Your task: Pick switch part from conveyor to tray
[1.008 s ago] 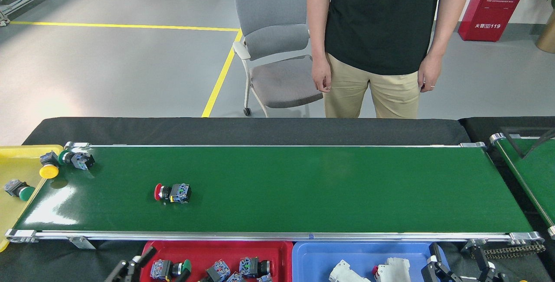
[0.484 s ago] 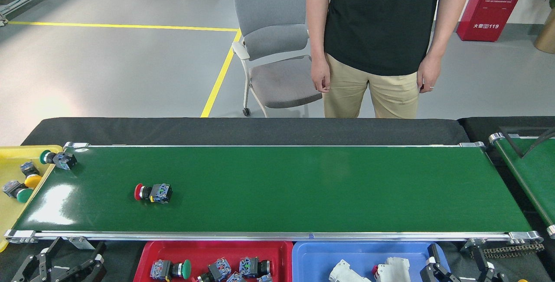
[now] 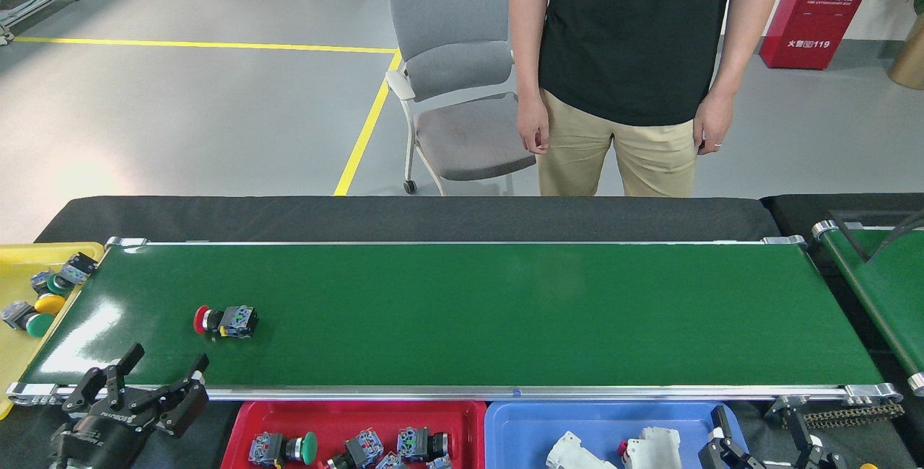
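Our left gripper (image 3: 160,375) hovers at the near rail of the long glossy dark-green conveyor (image 3: 505,310), fingers spread wide, holding nothing. The red-capped switch part with a blue-grey block (image 3: 225,320) lies on its side on the belt just beyond. Our right gripper (image 3: 758,447) is barely visible, but it is open and holding nothing.

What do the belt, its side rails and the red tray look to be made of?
Belt: looks like smooth rubber or PVC, glossy green, judging by the glare patch at its left end.
Side rails: bare silver metal, probably aluminium.
Red tray: moulded plastic, semi-gloss, with rounded rim.
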Robot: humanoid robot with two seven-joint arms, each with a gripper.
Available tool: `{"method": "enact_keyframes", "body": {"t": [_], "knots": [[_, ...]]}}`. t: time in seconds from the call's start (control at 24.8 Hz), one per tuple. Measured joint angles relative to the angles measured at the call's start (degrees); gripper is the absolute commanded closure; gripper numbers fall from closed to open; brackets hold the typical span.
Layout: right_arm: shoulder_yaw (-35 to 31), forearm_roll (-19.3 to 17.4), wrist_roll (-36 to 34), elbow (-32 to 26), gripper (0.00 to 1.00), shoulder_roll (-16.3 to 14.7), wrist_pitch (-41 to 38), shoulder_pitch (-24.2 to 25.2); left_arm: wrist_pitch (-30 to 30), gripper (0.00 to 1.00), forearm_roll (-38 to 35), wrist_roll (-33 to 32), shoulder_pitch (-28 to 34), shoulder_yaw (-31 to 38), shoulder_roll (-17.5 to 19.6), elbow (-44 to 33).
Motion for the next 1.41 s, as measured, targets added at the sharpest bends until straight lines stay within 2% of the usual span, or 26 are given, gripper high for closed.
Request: {"method": "enact_keyframes", "body": {"t": [0.52,0.89,0.93,0.97,1.05,1.09,1.13,1.21,1.29,1.41], "knots": [[0.31,0.70,-0.01,0.00,0.00,0.00,-0.01,-0.01,2.81,0.00,-0.22,-0.26,-10.26,-1.43,1.57,13.41],[1.18,0.78,-0.01,0.00,0.00,0.00,-0.02,-0.05,10.56,0.01,-0.23,-0.09,-15.31,-6.29,2.32,19.63],[1.36,0.78,-0.01,0.00,0.00,0.00,-0.02,-0.05,11.61,0.04,-0.23,0.00,-15.76,-6.78,2.32,20.05],[1.45,0.78,-0.01,0.00,0.00,0.00,-0.02,-0.05,12.43,0.15,-0.23,0.11,-15.96,-7.22,2.32,20.35],[1.53,0.78,-0.01,0.00,0.00,0.00,-0.02,-0.09,13.56,0.42,-0.22,0.40,-16.01,-7.83,2.32,20.60],[1.53,0.78,-0.01,0.00,0.00,0.00,-0.02,-0.11,13.75,0.61,-0.17,0.59,-16.01,-7.95,2.32,20.61],[1.54,0.78,-0.01,0.00,0.00,0.00,-0.02,-0.16,13.94,0.73,-0.08,0.86,-15.92,-8.04,2.31,20.61],[1.54,0.78,-0.01,0.00,0.00,0.00,-0.02,-0.18,13.18,0.79,0.08,1.53,-15.52,-8.05,2.31,20.53],[1.62,0.78,-0.01,0.00,0.00,0.00,-0.03,-0.33,11.33,0.81,0.14,2.01,-14.29,-8.05,2.31,19.32],[1.63,0.79,-0.01,0.00,0.00,0.00,-0.16,-0.46,8.47,0.81,1.11,2.09,-9.62,-8.10,2.17,13.06]]}}
